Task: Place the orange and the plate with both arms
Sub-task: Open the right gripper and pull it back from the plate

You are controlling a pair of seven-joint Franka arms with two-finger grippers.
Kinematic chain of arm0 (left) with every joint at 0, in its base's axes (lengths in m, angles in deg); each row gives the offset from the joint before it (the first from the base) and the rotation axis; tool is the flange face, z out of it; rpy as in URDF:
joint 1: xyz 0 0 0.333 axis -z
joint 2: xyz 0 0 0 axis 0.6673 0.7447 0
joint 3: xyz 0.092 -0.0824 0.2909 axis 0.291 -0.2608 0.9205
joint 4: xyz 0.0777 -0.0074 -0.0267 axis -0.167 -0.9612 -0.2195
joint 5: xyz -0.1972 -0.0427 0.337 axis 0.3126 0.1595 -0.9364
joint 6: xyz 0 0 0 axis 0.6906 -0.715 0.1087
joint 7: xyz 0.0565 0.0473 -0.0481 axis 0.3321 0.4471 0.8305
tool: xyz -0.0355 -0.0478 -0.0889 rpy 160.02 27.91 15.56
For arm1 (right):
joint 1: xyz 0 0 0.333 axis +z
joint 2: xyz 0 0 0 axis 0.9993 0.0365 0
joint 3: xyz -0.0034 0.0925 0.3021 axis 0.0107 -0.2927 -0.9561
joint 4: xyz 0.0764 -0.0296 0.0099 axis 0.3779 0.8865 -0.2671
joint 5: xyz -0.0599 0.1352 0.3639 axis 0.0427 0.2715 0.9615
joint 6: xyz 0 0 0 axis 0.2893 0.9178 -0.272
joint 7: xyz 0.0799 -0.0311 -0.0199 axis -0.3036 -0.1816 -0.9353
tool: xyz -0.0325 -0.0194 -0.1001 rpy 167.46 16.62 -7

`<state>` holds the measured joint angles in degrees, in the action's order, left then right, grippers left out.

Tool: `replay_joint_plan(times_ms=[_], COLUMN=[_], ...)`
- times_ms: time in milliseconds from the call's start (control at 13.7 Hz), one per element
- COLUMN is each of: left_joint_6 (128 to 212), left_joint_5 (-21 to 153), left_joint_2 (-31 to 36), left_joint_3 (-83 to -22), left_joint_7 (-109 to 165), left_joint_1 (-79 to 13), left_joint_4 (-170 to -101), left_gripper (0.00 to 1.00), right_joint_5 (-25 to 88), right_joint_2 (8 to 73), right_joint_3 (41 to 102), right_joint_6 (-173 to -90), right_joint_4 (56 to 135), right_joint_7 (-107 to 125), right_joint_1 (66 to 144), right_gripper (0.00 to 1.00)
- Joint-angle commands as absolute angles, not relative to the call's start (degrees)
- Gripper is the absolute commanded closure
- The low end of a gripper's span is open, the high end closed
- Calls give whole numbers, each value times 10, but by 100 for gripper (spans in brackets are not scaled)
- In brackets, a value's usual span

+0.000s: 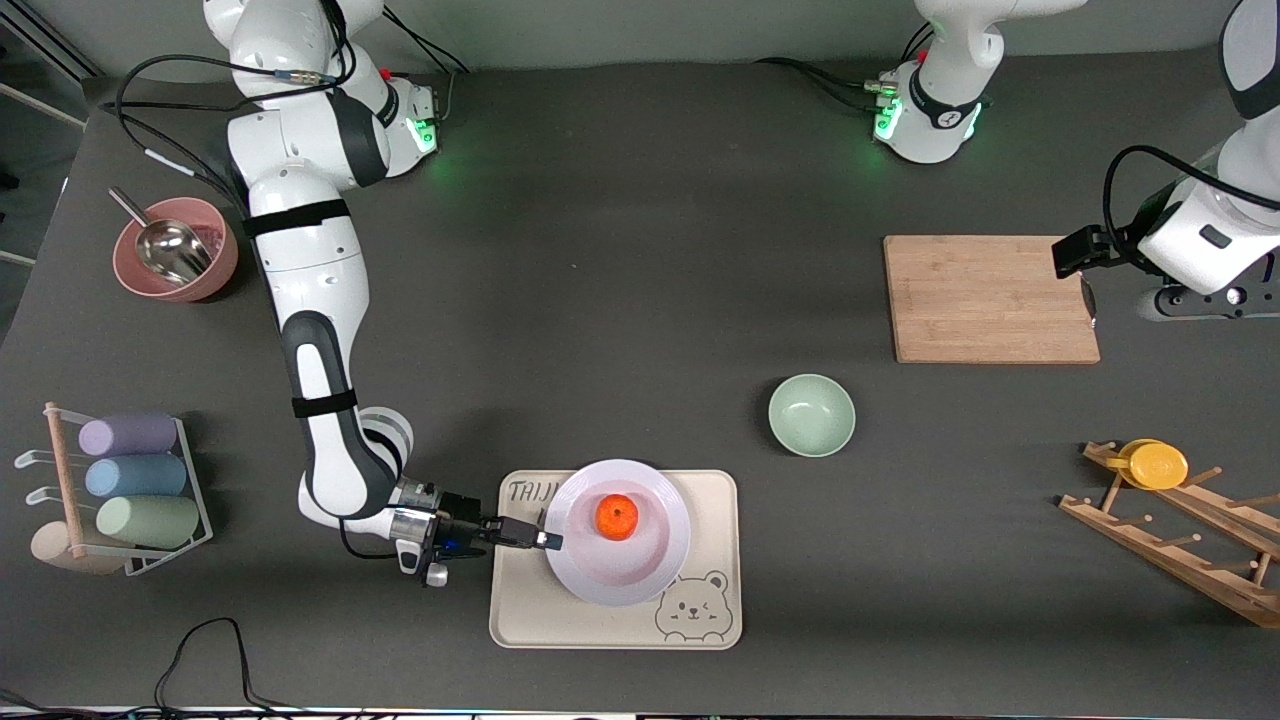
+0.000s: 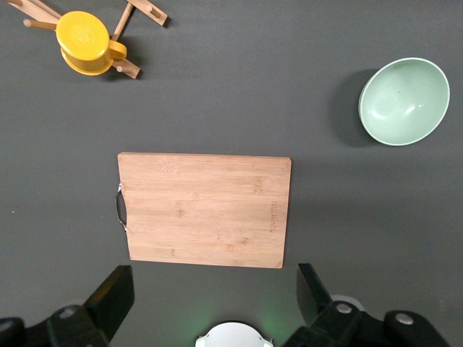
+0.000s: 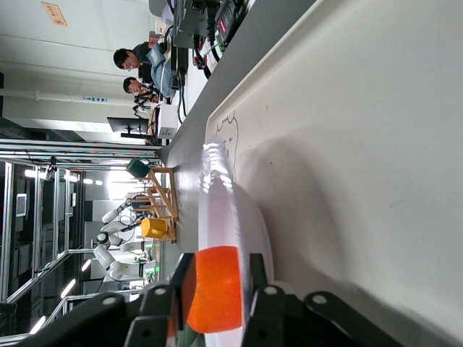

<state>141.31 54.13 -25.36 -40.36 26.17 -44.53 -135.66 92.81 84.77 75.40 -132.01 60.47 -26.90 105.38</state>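
Near the front edge of the worktop (image 1: 620, 300), a glossy, round, pale plate (image 1: 618, 570) is sitting on a matte cream tray (image 1: 560, 610) with a bear drawing, and a small dimpled orange (image 1: 617, 517) is resting on the plate. The right gripper (image 1: 545, 540) is lying low at the plate's rim on the side toward the right arm's end; its jaws are standing narrowly apart around that rim, though actual contact is unclear. Farther back, a smooth mint-green bowl (image 1: 811, 414) is sitting alone. The left gripper (image 2: 213, 289) is waiting above the rectangular wooden board (image 1: 990, 298) near the left arm's end, jaws spread wide and holding nothing.
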Motion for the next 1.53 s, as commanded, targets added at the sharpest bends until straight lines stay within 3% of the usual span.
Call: replay_joint_plan(times_ms=[0, 438, 730, 948, 1240, 1459], left_joint_6=[1407, 1412, 1412, 1411, 1411, 1411], left_joint_5=[542, 543, 543, 543, 543, 543], left_joint_2=[-256, -254, -254, -254, -254, -253], left_joint_3=[-400, -401, -400, -400, -400, -401], left_joint_7=[273, 273, 273, 273, 273, 273], left_joint_1=[-437, -437, -437, -437, -437, -436], left_joint_4=[-1353, -1353, -1353, -1353, -1354, -1354], left_gripper=[0, 0, 0, 0, 0, 0], right_joint_5=[915, 860, 730, 631, 435, 291], right_joint_2=[846, 837, 794, 730, 616, 506], right_joint_3=[757, 767, 778, 778, 780, 780], right_joint_6=[-1320, -1319, -1293, -1241, -1142, -1072], right_joint_4=[604, 608, 621, 658, 711, 746], right_joint_7=[-273, -262, -167, -126, -124, -91], right_joint_1=[1051, 1043, 1022, 1007, 971, 960], right_gripper=[60, 56, 54, 47, 29, 25])
